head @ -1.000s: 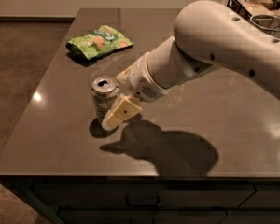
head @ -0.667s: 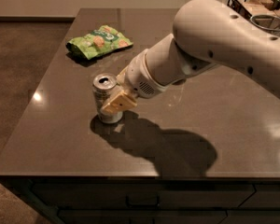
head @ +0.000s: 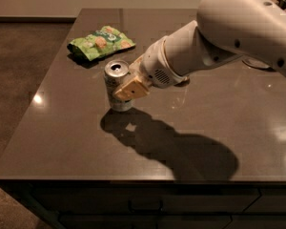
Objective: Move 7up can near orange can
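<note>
Status: 7up can reached, transfer just begun.
The 7up can (head: 113, 83) is held upright just above the left part of the dark table (head: 62, 132), just in front of a green snack bag (head: 101, 42). The gripper (head: 127, 88) sits against the can's right side, around the middle of its body; it has closed on the can. No orange can is in view, but the move towards it has just begun.

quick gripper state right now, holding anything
gripper: at the 7up can just above the table, closed on it
</note>
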### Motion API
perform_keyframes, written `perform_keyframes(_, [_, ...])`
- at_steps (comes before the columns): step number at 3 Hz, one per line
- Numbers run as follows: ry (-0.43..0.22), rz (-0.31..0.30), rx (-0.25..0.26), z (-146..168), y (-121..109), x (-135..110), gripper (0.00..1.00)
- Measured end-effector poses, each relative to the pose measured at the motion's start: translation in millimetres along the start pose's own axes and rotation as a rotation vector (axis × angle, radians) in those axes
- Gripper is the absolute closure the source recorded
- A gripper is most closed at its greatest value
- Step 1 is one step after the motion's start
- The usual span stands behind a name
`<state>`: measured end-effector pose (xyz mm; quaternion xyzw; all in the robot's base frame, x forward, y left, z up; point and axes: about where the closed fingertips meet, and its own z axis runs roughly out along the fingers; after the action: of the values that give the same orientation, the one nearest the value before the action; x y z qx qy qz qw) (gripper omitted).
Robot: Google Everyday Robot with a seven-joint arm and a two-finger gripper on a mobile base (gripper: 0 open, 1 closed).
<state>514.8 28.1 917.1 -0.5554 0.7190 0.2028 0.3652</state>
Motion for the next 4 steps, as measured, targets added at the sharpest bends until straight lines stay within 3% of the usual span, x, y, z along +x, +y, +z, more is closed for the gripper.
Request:
perform_keyframes(1, [0.021, 0.053, 0.103, -34.6, -38.1, 12.6, 1.0])
perform_keyframes(3, [0.164, 0.202, 0.232, -81.9, -99.0, 78.2, 1.0])
perform_keyframes(4, [0.181, 0.278, 0.269, -90.4, -112.9, 106.7, 0.85])
